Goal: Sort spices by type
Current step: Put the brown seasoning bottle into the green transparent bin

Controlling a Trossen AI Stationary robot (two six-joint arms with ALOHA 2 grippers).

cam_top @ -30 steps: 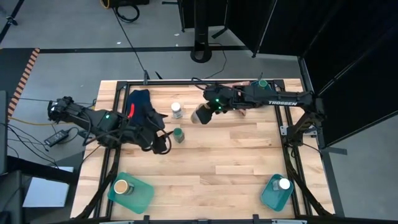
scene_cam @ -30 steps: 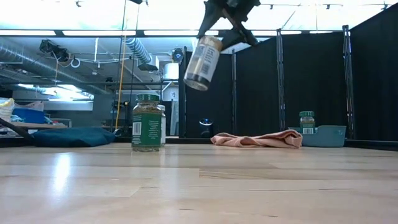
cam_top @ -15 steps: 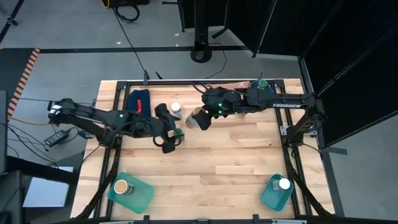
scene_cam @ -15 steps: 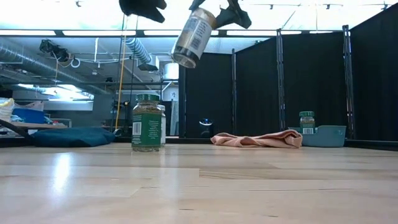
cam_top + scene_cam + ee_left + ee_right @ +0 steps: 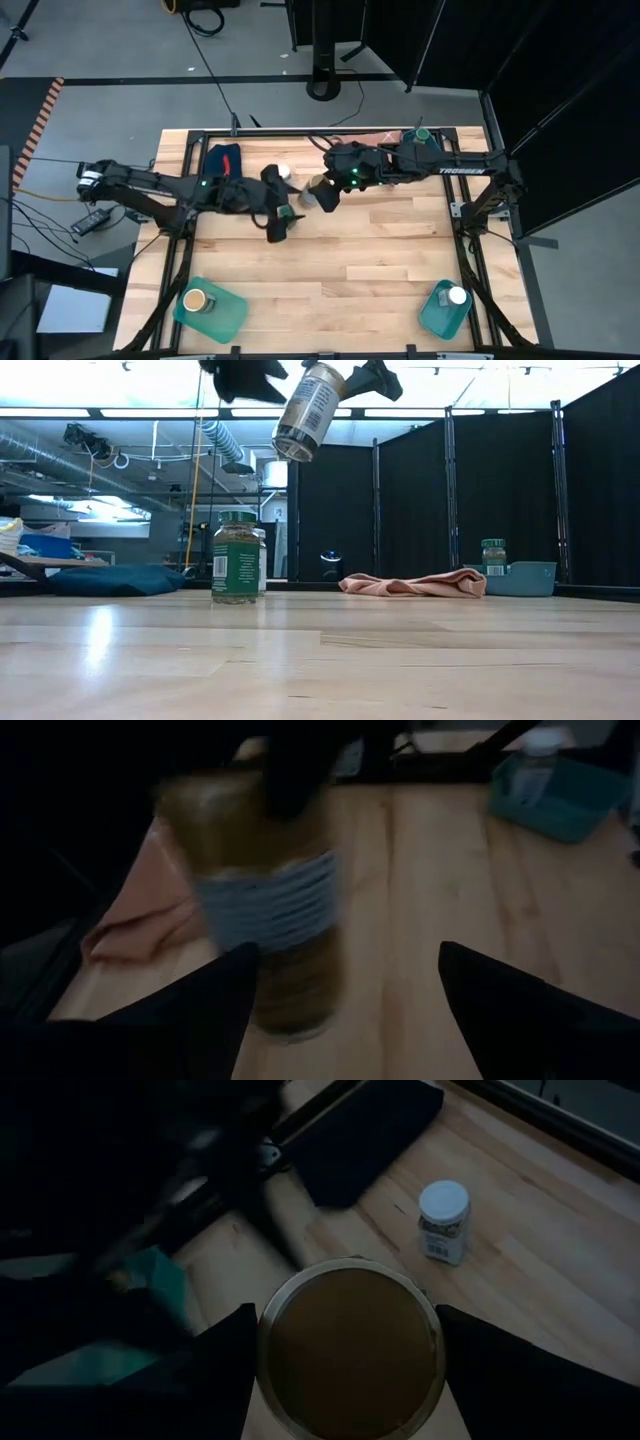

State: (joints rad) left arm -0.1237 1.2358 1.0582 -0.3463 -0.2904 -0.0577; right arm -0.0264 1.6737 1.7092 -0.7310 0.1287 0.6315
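Black curtain panels point(image 5: 500, 500) stand under bright ceiling lights point(image 5: 150, 412).

I see a pale wooden counter point(image 5: 380, 250) with a soft sheen, clear glossy spice jars point(image 5: 236, 557), and a limp pink cloth point(image 5: 412, 585).

Bare tabletop point(image 5: 380, 250) ahead; green-lidded jar point(image 5: 236, 557) beneath both arms.

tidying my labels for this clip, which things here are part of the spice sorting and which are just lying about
Job: held jar, aloft in right gripper, left gripper open near it; loose white-lid jar; loose green-lid jar; binned tan-lid jar; binned white-lid jar; binned green-lid jar.
Lying about: blue cloth; pink cloth.
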